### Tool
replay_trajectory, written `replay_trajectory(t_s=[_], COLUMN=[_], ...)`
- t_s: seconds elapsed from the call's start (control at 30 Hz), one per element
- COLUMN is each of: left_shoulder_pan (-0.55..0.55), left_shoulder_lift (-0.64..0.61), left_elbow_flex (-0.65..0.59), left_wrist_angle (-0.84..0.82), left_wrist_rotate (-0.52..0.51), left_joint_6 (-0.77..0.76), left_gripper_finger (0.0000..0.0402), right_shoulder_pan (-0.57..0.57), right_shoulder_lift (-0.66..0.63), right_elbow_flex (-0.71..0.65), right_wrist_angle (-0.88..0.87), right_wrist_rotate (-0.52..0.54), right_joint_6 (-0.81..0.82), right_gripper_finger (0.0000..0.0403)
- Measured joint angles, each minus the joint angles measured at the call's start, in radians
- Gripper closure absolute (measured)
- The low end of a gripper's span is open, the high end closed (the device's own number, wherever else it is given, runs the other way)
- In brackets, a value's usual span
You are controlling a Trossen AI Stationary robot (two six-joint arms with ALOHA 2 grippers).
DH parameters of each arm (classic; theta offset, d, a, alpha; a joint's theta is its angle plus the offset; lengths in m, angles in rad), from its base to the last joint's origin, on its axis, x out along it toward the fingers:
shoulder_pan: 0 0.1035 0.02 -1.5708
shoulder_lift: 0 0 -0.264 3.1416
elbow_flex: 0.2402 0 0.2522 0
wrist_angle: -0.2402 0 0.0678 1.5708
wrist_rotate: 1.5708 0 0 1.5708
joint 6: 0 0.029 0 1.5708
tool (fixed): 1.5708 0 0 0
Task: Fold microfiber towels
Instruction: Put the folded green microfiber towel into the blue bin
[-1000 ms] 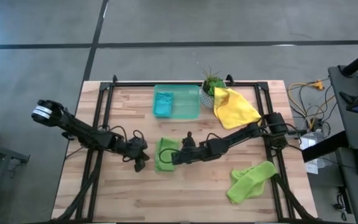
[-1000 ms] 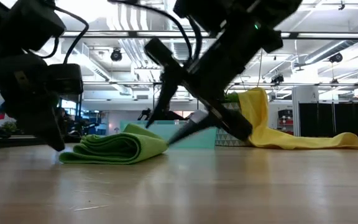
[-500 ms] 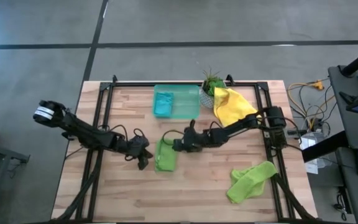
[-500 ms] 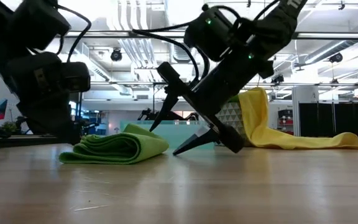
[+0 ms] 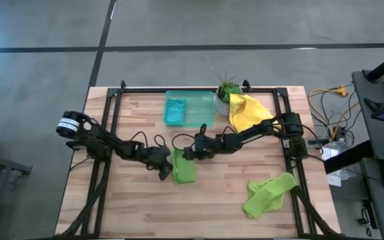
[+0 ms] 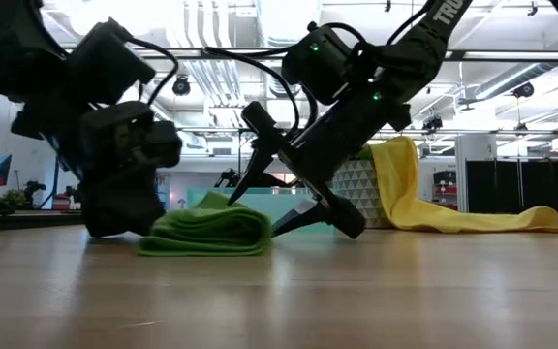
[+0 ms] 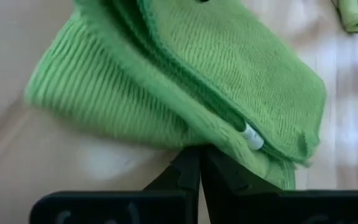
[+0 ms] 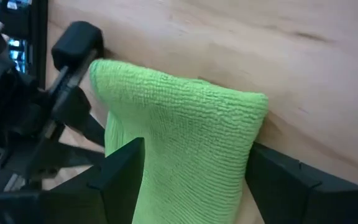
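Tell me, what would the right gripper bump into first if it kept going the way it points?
Probably the folded green towel: the open right gripper points straight at it, a finger on each side.

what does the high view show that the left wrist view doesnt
Only the high view shows the yellow towel, the whole unfolded green towel, the teal towel in the green tray, the potted plant, and the right tool, open beside the folded green towel. Only the left wrist view shows that towel's white tag and layered edges close up. Both show the folded green towel with the shut left tool against it.
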Motion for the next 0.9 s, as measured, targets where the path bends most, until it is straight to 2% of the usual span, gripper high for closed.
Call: replay_trajectory(t_s=[0.13,0.3,0.43,0.63,0.8,0.9], left_shoulder_pan=[0.001,0.002,0.005,0.009,0.011,0.011], left_shoulder_lift=[0.034,0.036,0.037,0.026,-0.037,-0.116], left_elbow_flex=[0.029,0.031,0.029,0.023,0.004,0.001], left_wrist_angle=[-0.009,-0.015,-0.015,-0.018,-0.049,-0.162], left_wrist_rotate=[0.017,0.024,0.029,0.033,0.033,0.029], left_joint_6=[0.0,0.001,-0.01,-0.016,-0.025,-0.049], left_gripper_finger=[0.0402,0.0402,0.0402,0.0402,0.0402,0.0402], right_shoulder_pan=[-0.001,-0.001,-0.001,0.001,0.001,0.004], right_shoulder_lift=[0.011,-0.002,-0.002,-0.002,-0.008,-0.024], right_elbow_flex=[0.022,0.019,0.019,0.019,0.02,0.024], right_wrist_angle=[0.001,-0.002,0.0,0.026,0.067,0.065], right_wrist_rotate=[-0.018,-0.037,-0.091,-0.104,-0.104,-0.105], right_joint_6=[-0.073,-0.161,-0.207,-0.3,-0.331,-0.349], right_gripper_finger=[0.0164,0.0211,0.0269,0.038,0.039,0.0391])
